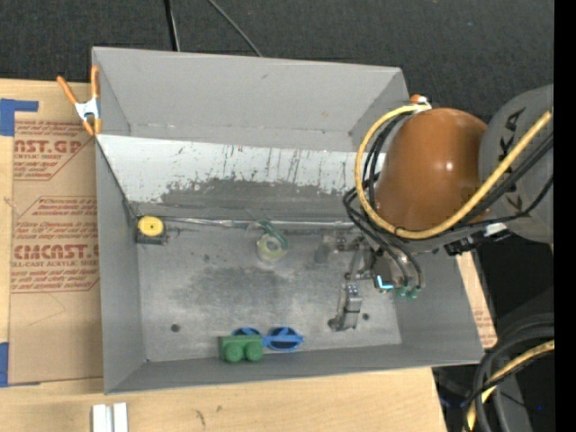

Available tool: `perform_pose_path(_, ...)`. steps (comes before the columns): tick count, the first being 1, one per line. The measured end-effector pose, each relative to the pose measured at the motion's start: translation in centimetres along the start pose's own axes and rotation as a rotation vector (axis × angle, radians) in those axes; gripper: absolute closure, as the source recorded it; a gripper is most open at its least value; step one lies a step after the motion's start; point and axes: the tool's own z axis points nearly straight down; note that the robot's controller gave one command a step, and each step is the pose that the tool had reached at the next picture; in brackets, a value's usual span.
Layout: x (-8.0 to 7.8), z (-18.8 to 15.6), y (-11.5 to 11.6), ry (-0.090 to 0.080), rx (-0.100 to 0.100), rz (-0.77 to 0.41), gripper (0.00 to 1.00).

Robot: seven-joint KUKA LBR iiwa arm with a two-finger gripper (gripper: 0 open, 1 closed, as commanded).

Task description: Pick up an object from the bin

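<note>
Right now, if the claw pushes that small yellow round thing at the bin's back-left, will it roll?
The yellow round thing is probably light, being small compared with the claw. Its round outline suggests it could roll if on edge, though it may lie flat and slide. It sits by the left wall, which would likely stop it.

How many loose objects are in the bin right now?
4: a yellow piece back left, a pale clear piece mid-bin, a green piece and a blue piece at the front. The arm may hide more.
</note>
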Motion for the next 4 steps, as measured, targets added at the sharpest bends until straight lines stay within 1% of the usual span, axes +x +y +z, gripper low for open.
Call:
perform_pose_path(1, -0.63, 13.70, 2.35, 0.000, -0.001, 0.065, 0.00)
perform_pose_path(2, -0.29, 14.39, 2.57, -0.013, -0.002, 0.173, 0.00)
perform_pose_path(3, -0.42, 14.36, 2.96, -0.015, -0.001, 0.065, 0.00)
perform_pose_path(4, -0.21, 14.45, 2.91, -0.008, 0.000, 0.066, 1.00)
